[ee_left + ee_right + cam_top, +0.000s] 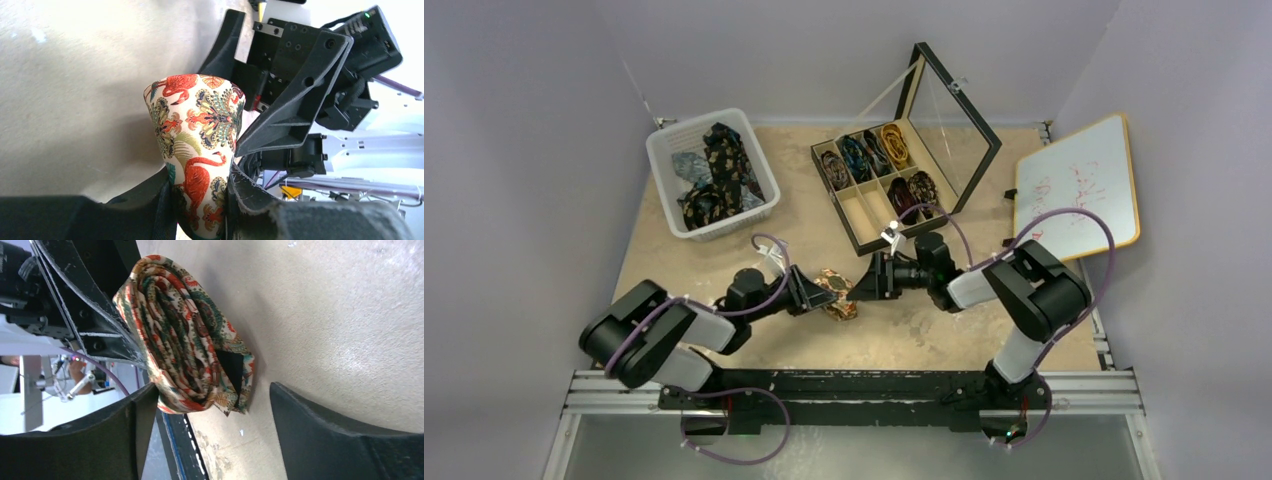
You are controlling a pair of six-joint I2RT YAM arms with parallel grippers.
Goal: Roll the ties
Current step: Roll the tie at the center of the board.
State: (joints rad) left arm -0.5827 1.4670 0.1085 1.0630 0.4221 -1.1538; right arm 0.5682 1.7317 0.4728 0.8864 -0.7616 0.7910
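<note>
Centrally, the left gripper (200,172) is clamped on the rolled tie (200,115), with the coil pinched between both fingers. Facing it, the right gripper (212,390) stands spread wide around the same coil, gripping nothing. Beyond both grippers, coiled ties (864,157) sit in the compartment box (856,240), and loose ties (719,175) fill the white basket (664,160).

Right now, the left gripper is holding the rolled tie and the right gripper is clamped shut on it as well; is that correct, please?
Not quite: the right gripper is open, not clamped shut. The right wrist view shows its fingers spread, with a clear gap between one finger and the rolled tie. The left gripper does hold the roll.
</note>
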